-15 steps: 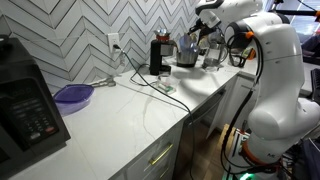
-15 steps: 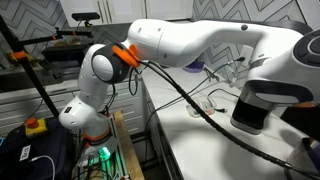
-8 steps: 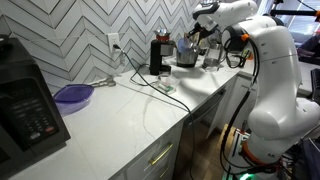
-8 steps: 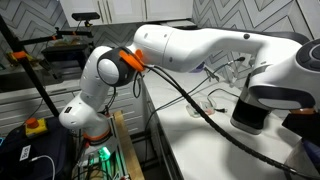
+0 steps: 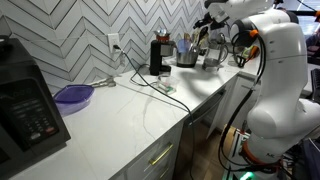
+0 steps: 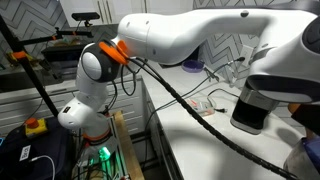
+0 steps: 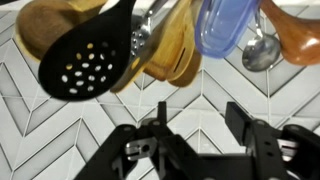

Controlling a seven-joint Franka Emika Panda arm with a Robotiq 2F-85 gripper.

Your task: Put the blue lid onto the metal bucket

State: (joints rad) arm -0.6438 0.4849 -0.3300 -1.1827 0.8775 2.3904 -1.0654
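Observation:
The metal bucket (image 5: 187, 58) stands on the counter at the far end, between the black coffee maker and the arm. It is small and blurred in this exterior view, but I can make out the blue lid in it. My gripper (image 5: 205, 27) hangs above and just to the right of the bucket. In the wrist view my gripper (image 7: 200, 112) is open, with only the chevron wall tiles between its black fingers (image 7: 238, 115). The bucket does not show there, but the lid does. The picture's edge cuts off part of the bucket in an exterior view (image 6: 190, 30).
Kitchen utensils fill the wrist view's top: a black slotted spoon (image 7: 90, 55), wooden spoons (image 7: 170, 50), a pale blue plastic lid (image 7: 222, 25). A black coffee maker (image 5: 158, 55), a purple dish (image 5: 73, 95), a black appliance (image 5: 25, 105) and a cable (image 5: 150, 87) are on the counter.
The gripper has opened and risen away from the bucket; the arm's wrist now sits higher in the picture.

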